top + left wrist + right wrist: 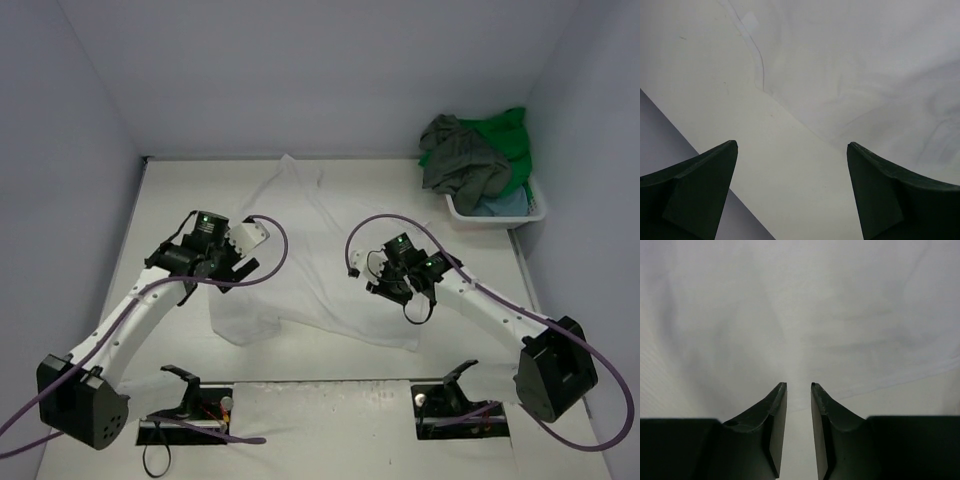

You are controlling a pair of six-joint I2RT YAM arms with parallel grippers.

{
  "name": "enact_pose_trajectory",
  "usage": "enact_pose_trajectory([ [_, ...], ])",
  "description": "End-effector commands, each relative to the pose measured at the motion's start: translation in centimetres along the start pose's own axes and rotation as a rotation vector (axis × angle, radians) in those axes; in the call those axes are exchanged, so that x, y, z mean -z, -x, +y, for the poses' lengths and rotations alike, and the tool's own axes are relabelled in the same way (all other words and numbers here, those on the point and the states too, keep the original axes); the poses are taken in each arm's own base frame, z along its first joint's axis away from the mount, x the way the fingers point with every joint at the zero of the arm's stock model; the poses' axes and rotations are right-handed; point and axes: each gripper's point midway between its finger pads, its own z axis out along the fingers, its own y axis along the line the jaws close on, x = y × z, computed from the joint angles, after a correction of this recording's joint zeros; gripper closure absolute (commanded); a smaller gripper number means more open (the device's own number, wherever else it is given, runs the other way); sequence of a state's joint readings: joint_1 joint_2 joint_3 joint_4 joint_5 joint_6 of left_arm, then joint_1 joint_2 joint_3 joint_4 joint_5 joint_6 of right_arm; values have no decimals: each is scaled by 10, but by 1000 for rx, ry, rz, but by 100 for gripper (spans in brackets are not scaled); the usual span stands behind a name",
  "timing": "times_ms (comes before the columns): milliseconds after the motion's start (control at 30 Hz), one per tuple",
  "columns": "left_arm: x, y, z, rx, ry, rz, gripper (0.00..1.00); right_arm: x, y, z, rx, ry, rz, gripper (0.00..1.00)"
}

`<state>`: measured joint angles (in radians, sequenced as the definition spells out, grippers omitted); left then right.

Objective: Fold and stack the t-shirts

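White tabletop [170, 200], white cloth t-shirt [300, 280] spread flat. Left gripper [791, 144] wide open, empty; right gripper [798, 384] barely parted, empty. Likely starting the fold; next needs edge grasps.

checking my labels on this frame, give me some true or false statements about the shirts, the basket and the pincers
1. The white t-shirt lies spread on the table. True.
2. The left pincer is clamped on the white t-shirt. False: it stands wide open, holding nothing.
3. The green t-shirt is in the basket. True.
4. The basket stands at the near left corner. False: it is at the far right.
5. The right pincer hangs over the white t-shirt. True.
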<state>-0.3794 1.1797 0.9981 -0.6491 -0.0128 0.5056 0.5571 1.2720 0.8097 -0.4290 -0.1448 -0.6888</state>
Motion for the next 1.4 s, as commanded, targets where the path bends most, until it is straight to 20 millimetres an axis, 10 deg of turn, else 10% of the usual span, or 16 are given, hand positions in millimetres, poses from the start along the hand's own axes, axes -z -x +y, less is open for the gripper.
enact_pose_trajectory([
  [0, 20, -17, -26, -36, -89, -2, 15, 1, -12, 29, 59, 29, 43, 74],
  [500, 28, -58, -38, -9, -42, 59, 16, 11, -54, 26, 339, -65, 162, 59],
  [933, 17, -41, -34, 44, -42, 36, 15, 25, 18, 25, 258, -34, -68, 55],
  [1167, 4, -37, -29, 5, -42, 55, 15, 2, 14, 6, 138, -46, -42, 100],
  [1367, -14, -34, -28, -12, -43, 64, 15, -15, -7, -34, -49, -56, -8, 100],
])
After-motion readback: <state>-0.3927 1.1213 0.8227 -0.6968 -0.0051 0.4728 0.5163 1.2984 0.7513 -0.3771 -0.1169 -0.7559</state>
